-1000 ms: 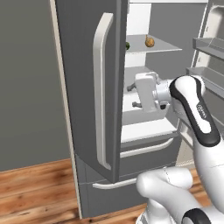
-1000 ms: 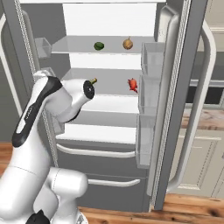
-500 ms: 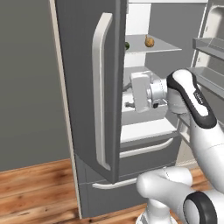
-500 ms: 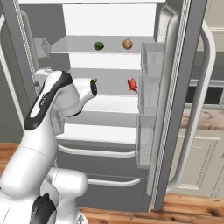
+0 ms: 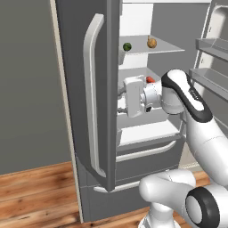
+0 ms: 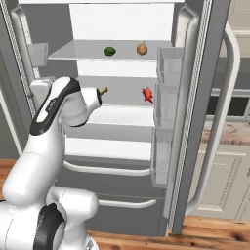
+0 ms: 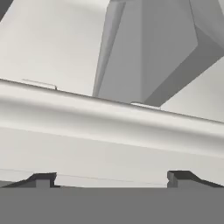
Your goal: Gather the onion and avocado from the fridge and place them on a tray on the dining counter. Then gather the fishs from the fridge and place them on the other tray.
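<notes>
Swung left since a second ago, the arm now pushes the left fridge door further open.
End effector [image 7: 111,177] fingertips stand wide apart, empty, facing the left door's pale inner side. Avocado [image 6: 110,51] and onion [image 6: 142,49] sit apart on the top shelf [image 6: 78,51]; a red fish [image 6: 147,94] lies one shelf lower. No writing is legible.

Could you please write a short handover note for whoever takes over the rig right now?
Gripper: open, empty, against the left fridge door's inner side at middle-shelf height.
Avocado and onion: side by side on the top shelf, untouched.
Red fish: on the shelf below, towards the right door; I can make out only one.
Under way: left fridge door being pushed further open.
Left: carry onion and avocado to a tray, then the fish to the other tray.
</notes>
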Available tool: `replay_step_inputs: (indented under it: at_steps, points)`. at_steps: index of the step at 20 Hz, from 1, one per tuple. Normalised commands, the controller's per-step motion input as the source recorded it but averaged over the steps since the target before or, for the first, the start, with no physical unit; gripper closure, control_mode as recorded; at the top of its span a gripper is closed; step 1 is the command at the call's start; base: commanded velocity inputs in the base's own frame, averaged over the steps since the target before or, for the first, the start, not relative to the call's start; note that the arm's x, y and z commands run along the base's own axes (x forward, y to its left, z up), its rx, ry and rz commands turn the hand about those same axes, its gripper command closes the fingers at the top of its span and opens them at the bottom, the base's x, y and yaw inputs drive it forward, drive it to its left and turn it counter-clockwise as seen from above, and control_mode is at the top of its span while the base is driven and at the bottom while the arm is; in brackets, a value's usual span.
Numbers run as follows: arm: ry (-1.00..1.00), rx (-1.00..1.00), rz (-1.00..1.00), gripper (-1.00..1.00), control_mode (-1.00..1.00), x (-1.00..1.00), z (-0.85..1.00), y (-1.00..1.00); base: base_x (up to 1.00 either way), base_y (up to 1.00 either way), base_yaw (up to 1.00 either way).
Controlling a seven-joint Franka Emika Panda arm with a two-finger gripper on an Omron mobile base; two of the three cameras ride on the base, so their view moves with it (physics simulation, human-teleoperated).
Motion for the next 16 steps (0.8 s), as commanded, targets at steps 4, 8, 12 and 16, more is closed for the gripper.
replay_step_inputs:
  at_steps: [4, 8, 12, 16]
  points:
    - [0.0, 0.0, 0.13, -1.0, -1.0, 0.0, -0.24, 0.59, 0.0, 0.0, 0.0]
    - [0.0, 0.0, 0.11, -1.0, -1.0, 0.0, -0.16, 0.55, 0.0, 0.0, 0.0]
    - [0.0, 0.0, 0.09, -1.0, -1.0, 0.0, -0.09, 0.53, 0.0, 0.0, 0.0]
    - [-0.05, 0.0, 0.04, -1.0, -1.0, -0.19, -0.02, 0.48, 0.0, 0.0, 0.0]
